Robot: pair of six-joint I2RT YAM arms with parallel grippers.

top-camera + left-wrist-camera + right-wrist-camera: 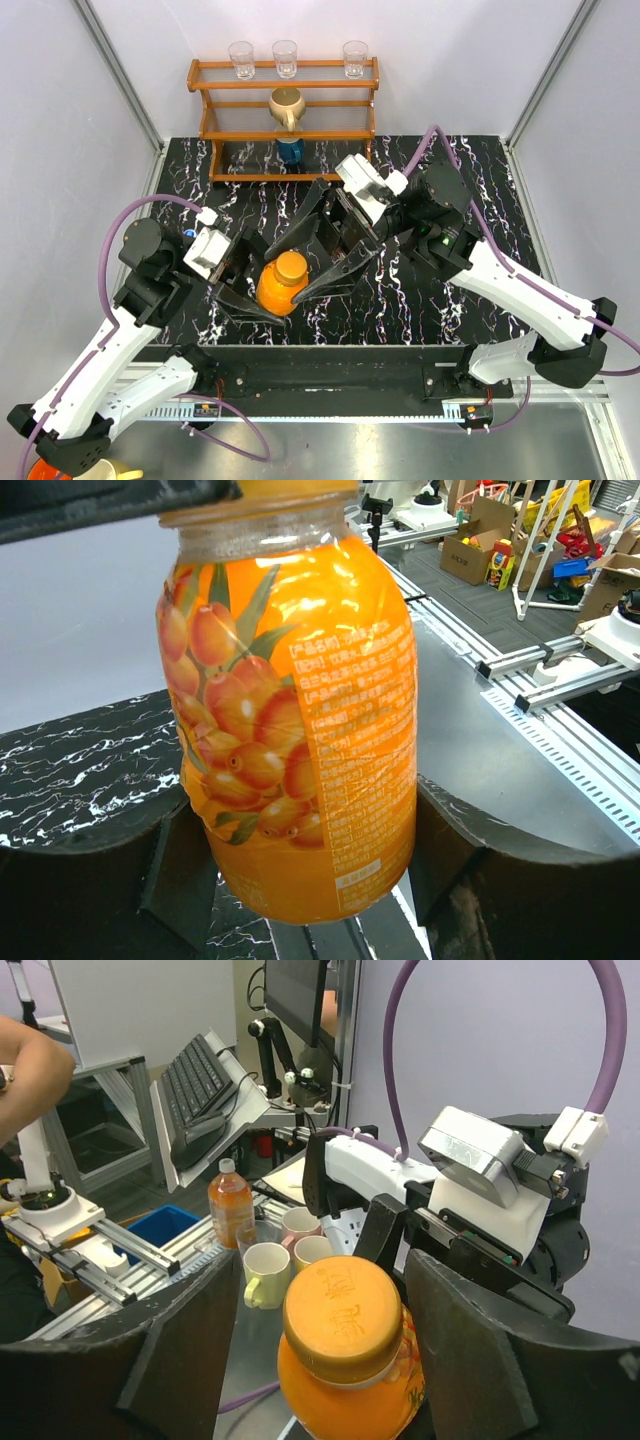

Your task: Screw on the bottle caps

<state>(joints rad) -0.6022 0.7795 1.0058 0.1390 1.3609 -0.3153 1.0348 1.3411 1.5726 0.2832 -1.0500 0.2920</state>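
Note:
An orange juice bottle [275,292] with an orange cap [291,265] on its neck is held tilted above the black marbled table [420,300]. My left gripper [268,292] is shut on the bottle's lower body; in the left wrist view its fingers [455,855] press both sides of the bottle [300,710]. My right gripper [302,268] is open and straddles the cap. In the right wrist view the cap [342,1318] sits between the fingers [470,1350] with gaps on both sides. The white cap and the clear bottle are in the background of the right wrist view.
A wooden rack [290,135] stands at the back with three clear glasses [285,58] on top, a gold pot [286,106] and a dark blue container [291,150]. A small blue item [188,234] lies by the left arm. White walls close both sides.

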